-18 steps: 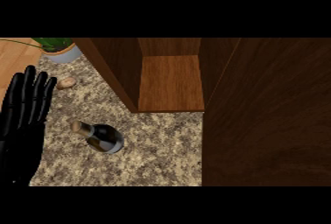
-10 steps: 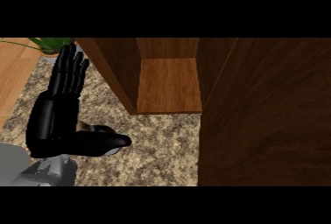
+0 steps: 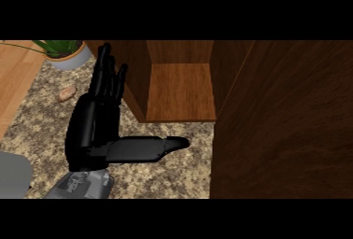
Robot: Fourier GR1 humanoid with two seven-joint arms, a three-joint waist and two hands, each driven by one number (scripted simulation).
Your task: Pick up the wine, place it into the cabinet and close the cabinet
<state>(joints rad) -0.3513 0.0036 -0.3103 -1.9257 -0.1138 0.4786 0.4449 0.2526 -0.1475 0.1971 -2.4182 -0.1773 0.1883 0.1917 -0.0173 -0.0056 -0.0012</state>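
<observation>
Left robot hand (image 3: 96, 126), fingers straight, over counter (image 3: 172, 179), cabinet (image 3: 180, 93) standing open, pot (image 3: 70, 60) holding plant (image 3: 59, 46)

potted plant (image 3: 66, 52) and a small tan object (image 3: 67, 93) on speckled counter (image 3: 176, 165)

I count one left hand (image 3: 96, 126), all black, on one grey arm (image 3: 84, 184). One more grey lump (image 3: 12, 175) sits in the corner, and I cannot tell what it is. There is one plant (image 3: 59, 46) in one pot (image 3: 73, 59). One small tan thing (image 3: 67, 94) lies on the counter (image 3: 172, 177). There is one counter with speckles. There is one wooden cabinet (image 3: 180, 91) with one open space inside. It has one big wooden door (image 3: 283, 116).
</observation>
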